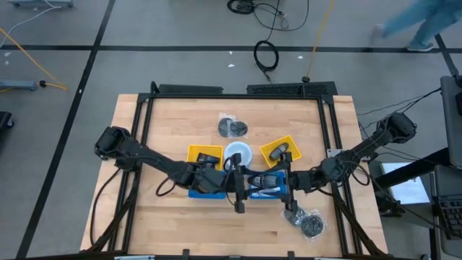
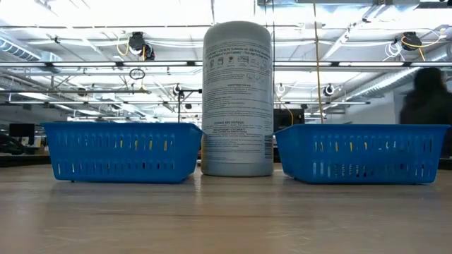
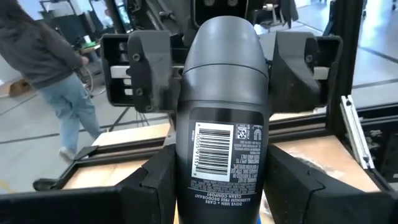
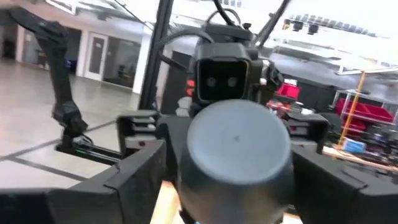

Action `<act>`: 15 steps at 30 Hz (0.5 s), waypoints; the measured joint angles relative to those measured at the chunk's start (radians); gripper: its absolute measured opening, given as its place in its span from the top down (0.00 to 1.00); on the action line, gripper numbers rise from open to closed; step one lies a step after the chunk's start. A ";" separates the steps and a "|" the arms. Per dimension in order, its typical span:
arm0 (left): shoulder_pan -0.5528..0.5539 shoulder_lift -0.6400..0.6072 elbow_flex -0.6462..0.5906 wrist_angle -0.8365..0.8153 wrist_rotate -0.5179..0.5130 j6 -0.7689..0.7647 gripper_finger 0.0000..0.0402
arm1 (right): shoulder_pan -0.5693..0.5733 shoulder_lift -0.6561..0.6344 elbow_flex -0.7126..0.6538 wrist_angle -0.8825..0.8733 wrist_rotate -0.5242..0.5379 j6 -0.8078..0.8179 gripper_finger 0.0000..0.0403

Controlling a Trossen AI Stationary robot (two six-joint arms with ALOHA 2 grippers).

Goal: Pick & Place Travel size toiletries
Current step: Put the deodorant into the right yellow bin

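A dark grey deodorant stick [image 3: 222,124] with a barcode label is held level above the blue bins, between the two arms at the table's middle [image 1: 260,180]. My left gripper [image 3: 222,193] is shut on its body. My right gripper [image 4: 233,180] faces it from the right, open, one finger on either side of the rounded cap [image 4: 236,149]. I cannot tell whether these fingers touch the cap. A small white tube shows in the right-hand blue bin. My left gripper pinches the deodorant stick's labelled body [image 3: 186,180] between its two fingers [image 3: 155,186], coming level from the table's left and lying along the stick. The stick is lifted clear and lies level, its cap pointing toward the right arm.
Two blue baskets [image 2: 120,149] [image 2: 364,152] stand on the table with a tall white canister [image 2: 237,99] between them. Two yellow trays [image 1: 204,154] [image 1: 283,148] lie behind the arms. Clear bags of dark bits lie far [image 1: 232,128] and near right [image 1: 309,222]. A person walks beyond the table [image 3: 50,68].
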 joint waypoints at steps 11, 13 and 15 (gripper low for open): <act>0.010 0.000 0.000 0.017 0.037 -0.008 0.54 | -0.009 0.000 0.000 0.028 -0.031 -0.004 0.52; 0.010 0.001 0.000 0.035 0.037 -0.006 0.51 | -0.009 -0.001 0.001 0.029 -0.033 -0.002 0.52; 0.010 0.001 0.000 0.041 0.040 -0.002 0.48 | -0.009 -0.002 0.001 0.029 -0.036 0.001 0.52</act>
